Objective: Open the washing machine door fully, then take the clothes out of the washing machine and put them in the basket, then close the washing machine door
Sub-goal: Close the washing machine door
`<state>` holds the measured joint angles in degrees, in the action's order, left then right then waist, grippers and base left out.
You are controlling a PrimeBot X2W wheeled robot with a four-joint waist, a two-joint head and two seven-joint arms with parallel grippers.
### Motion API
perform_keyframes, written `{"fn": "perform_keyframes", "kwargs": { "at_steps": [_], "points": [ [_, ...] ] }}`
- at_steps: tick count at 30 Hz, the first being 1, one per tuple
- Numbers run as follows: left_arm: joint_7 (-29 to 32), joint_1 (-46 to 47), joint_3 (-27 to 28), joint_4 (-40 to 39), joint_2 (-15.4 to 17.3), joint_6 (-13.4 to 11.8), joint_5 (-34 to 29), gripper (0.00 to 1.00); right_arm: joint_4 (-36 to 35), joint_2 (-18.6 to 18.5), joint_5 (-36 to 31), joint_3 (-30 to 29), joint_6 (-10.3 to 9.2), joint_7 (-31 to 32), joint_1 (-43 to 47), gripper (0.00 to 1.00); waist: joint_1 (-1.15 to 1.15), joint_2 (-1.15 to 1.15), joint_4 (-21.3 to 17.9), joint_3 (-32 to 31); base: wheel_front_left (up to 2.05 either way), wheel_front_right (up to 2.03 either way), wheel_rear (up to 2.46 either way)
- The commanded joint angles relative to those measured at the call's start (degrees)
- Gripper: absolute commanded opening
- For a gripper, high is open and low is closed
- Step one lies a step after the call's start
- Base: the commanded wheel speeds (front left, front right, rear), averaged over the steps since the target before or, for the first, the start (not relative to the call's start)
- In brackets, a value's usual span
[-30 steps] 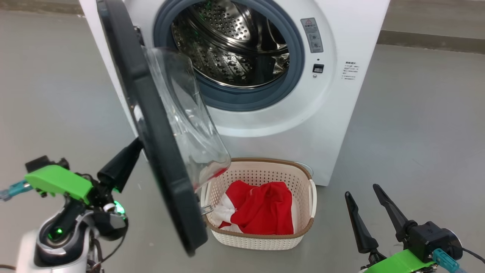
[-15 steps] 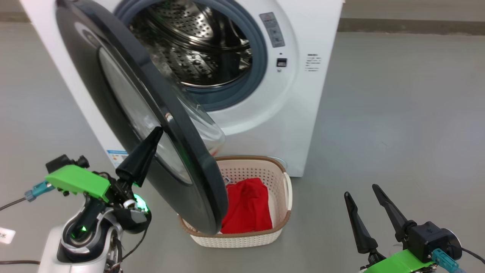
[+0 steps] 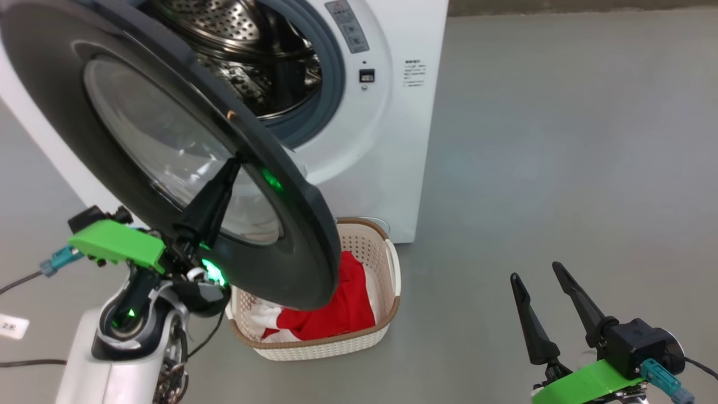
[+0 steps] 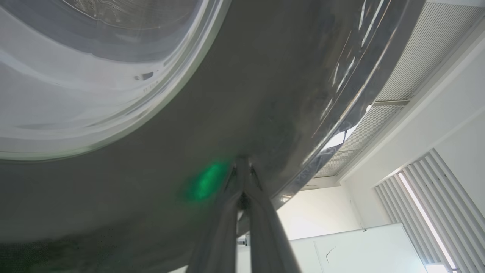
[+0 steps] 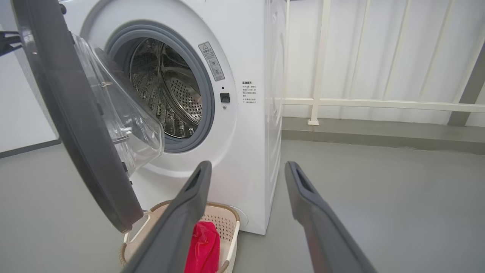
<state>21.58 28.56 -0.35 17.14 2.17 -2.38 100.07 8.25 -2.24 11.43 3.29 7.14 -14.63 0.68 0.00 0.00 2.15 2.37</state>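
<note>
The washing machine door (image 3: pixel 168 146) stands partway open, hinged on my left and angled out across the mouth of the washing machine (image 3: pixel 387 157). Its outer face is toward my head camera. From my right wrist camera I see it nearly edge-on, the clear glass bowl bulging toward the drum (image 5: pixel 170 94).

My left gripper (image 3: pixel 231 167) has its two dark fingers pressed together with nothing between them. The joined tip rests against the door's glossy black rim, just past the edge of the window. My left wrist camera shows the same contact (image 4: pixel 242 170), with a green glow (image 4: pixel 204 182) reflected in the rim beside it.

The perforated steel drum looks empty as far as I can see into it, ringed by the grey gasket (image 3: pixel 331 84). The clothes (image 3: pixel 336 314), red with a white patch, lie in the basket (image 3: pixel 388 264). It sits on the grey floor (image 3: pixel 561 168) right at the foot of the machine, partly hidden behind the door's lower edge.

My right gripper (image 3: pixel 534 272) hangs well off to the right over bare floor, fingers spread and holding nothing.
</note>
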Motion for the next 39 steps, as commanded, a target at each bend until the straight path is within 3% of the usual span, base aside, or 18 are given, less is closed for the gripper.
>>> {"fn": "perform_keyframes", "kwargs": {
  "at_steps": [1, 17, 39],
  "points": [
    [-0.39, 3.1, 0.85, -0.96, 0.71, 1.29, 0.59, 0.0, -1.27, -0.64, 0.53, 1.34, 0.35, -0.37, -2.27, 1.0, 0.0, 0.0, -1.09, 0.84, 0.0, 0.0, 0.0],
    [-2.86, 7.8, 0.29, 4.69, 0.71, 5.44, -0.14, 0.0, -1.41, -0.64, 0.82, 1.59, 0.35, -0.37, -3.59, 1.0, 0.0, 0.0, -5.53, 3.26, 0.0, 0.0, 0.0],
    [-7.1, 17.98, 2.86, 15.96, 1.71, 8.12, -2.19, 0.0, -1.49, -0.64, 0.47, 1.91, 0.35, -0.37, -4.42, 1.0, 0.0, 0.0, -10.72, 5.26, 0.0, 0.0, 0.0]
  ]
}}
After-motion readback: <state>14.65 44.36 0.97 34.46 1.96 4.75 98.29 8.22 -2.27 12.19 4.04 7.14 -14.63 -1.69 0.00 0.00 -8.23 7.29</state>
